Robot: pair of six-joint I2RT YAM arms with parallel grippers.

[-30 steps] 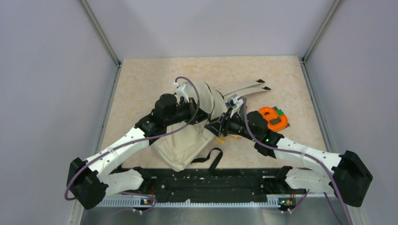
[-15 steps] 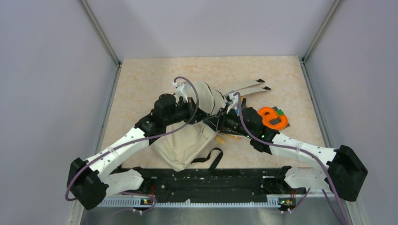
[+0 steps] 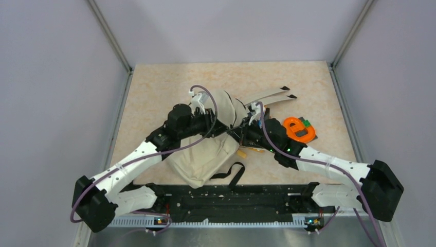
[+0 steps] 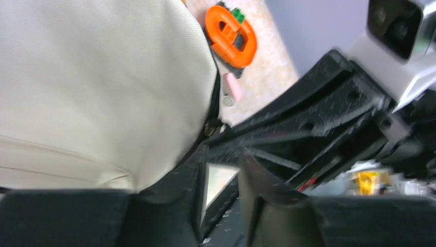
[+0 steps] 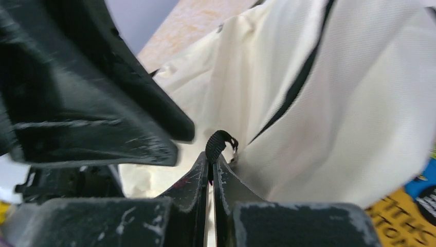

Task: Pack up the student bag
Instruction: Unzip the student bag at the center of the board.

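The student bag (image 3: 205,154), a beige canvas backpack with black zipper lines, lies mid-table with its top raised. My right gripper (image 3: 237,133) sits at the bag's right side. In the right wrist view it (image 5: 211,170) is shut on the black zipper pull tab (image 5: 218,143) beside the cream cloth (image 5: 360,128). My left gripper (image 3: 208,119) is over the bag, by the right gripper's fingertips. In the left wrist view its jaws (image 4: 224,159) stand a little apart against the cloth (image 4: 103,77) at the zipper line. Whether they pinch anything is hidden.
An orange ring-shaped object (image 3: 298,128) lies right of the bag on a flat item, also in the left wrist view (image 4: 231,35). A yellow and blue printed item (image 5: 406,216) lies under the bag's edge. Flat shoulder straps (image 3: 272,95) stretch to the back right. A black strap loop (image 3: 234,172) lies near the front.
My right gripper has moved slightly away and shut. The left arm has barely shifted.
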